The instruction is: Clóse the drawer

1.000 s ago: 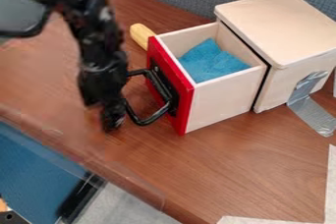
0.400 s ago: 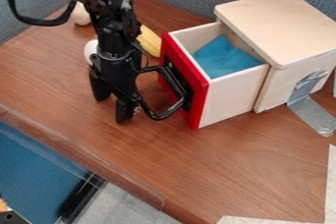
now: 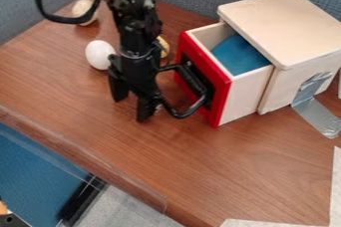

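The black gripper (image 3: 131, 105) hangs over the table at the left of the drawer, its two fingers pointing down and apart with nothing between them. Its right side is against the black handle (image 3: 183, 114) on the red drawer front. The drawer (image 3: 246, 96), pale wood with a red front (image 3: 218, 84), stands partly out of the wooden box (image 3: 286, 27). A blue cloth (image 3: 240, 56) lies inside the drawer, part of it under the box's top.
A white egg-like object (image 3: 100, 55) lies just left of the arm, and a beige one (image 3: 84, 11) farther back. Behind the arm a yellow object (image 3: 162, 47) is partly hidden. Grey tape (image 3: 316, 106) holds the box's side to the table (image 3: 200, 171).
The arm and gripper have moved right, and the drawer has slid farther into the box, with less of the blue cloth showing. The white object has come into sight from behind the arm.
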{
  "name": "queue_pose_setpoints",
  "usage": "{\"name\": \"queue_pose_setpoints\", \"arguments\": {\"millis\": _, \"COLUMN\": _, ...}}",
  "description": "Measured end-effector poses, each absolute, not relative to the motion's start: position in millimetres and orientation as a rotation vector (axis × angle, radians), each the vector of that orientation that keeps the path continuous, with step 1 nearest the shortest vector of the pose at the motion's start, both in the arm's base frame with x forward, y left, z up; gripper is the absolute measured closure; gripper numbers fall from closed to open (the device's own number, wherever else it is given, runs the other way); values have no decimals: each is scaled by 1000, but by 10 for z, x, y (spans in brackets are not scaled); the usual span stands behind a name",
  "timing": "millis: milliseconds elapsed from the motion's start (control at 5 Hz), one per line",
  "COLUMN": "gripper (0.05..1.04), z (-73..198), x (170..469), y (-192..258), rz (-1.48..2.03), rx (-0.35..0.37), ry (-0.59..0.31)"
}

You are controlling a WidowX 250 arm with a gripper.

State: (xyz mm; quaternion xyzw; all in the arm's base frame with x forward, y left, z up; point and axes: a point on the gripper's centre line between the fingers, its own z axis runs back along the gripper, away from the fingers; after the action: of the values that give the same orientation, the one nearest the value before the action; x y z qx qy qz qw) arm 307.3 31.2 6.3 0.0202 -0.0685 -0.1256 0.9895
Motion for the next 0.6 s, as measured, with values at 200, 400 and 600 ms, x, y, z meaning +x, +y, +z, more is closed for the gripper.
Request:
{"name": "queue_pose_setpoints", "arguments": {"millis": 200, "gripper": 83, "z": 59, "x": 3245, "y": 274, "rz": -231, "rx": 46, "ry": -153}}
{"name": "queue_pose_setpoints", "arguments": {"millis": 400, "gripper": 85, "z": 49, "x": 3457, "y": 298, "rz": -198, "rx": 50, "ry": -163}}
{"name": "queue_pose_setpoints", "arguments": {"millis": 600, "gripper": 85, "z": 52, "x": 3695, "y": 322, "rz": -165, "rx": 54, "ry": -185}}
